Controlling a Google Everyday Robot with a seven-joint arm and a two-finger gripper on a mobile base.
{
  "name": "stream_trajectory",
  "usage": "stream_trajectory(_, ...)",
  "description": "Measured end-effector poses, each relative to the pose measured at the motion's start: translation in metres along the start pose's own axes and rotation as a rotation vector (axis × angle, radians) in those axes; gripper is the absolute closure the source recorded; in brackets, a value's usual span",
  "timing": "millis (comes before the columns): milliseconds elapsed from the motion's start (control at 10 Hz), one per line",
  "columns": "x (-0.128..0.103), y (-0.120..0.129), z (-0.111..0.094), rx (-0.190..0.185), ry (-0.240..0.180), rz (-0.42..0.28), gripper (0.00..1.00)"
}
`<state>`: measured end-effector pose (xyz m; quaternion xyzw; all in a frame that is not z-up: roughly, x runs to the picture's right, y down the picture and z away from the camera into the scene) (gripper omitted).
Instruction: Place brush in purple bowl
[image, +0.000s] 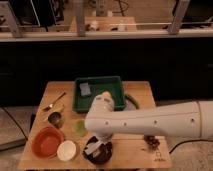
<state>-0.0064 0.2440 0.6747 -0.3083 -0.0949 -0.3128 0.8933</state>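
The purple bowl (101, 154) sits at the table's front edge, right of the small white bowl, and is partly covered by my arm. My gripper (98, 144) hangs straight over the purple bowl, at its rim or just inside it. A slim white piece that looks like the brush handle (92, 148) slants across the bowl's left side under the gripper. Its dark head is hidden. I cannot tell whether the gripper holds it.
A green tray (116, 96) with a grey scraper (85, 89) stands at the back. An orange-red bowl (47, 142) and small white bowl (66, 150) are front left. A spoon (54, 104), a small dark cup (55, 118) and dark grapes (150, 142) also lie on the wooden table (142, 90).
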Motion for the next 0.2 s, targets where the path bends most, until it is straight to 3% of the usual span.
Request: stream_trajectory(200, -0.0056, -0.0003, -0.0003, -0.001, -0.01, -0.01, 1.0)
